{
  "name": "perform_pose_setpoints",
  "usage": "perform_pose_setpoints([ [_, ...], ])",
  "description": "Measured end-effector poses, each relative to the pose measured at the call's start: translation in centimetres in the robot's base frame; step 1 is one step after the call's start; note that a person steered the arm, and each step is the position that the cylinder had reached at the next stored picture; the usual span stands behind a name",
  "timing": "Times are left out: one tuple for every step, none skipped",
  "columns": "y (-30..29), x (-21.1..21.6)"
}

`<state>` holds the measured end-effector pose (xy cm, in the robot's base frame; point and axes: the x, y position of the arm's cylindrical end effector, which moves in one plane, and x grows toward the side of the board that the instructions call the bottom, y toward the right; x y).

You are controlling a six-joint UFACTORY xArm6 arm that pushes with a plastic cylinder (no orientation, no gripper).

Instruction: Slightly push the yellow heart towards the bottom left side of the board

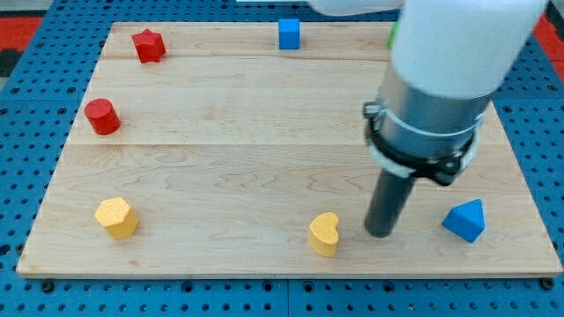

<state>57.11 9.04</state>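
Where my tip [381, 232] rests, pale wooden board [264, 150], blue pegboard [26, 132] around

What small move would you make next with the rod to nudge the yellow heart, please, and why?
Probably a short slide toward the view's left and slightly down. My tip stands just right of the yellow heart, apparently not yet touching it, and nothing lies between the heart and the yellow block near the board's bottom left.
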Motion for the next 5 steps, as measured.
perform_pose_setpoints([
  [-2.1,0.9],
  [-2.2,1.1],
  [-3.7,1.1],
  [-7.5,1.1],
  [-7.5,1.1],
])
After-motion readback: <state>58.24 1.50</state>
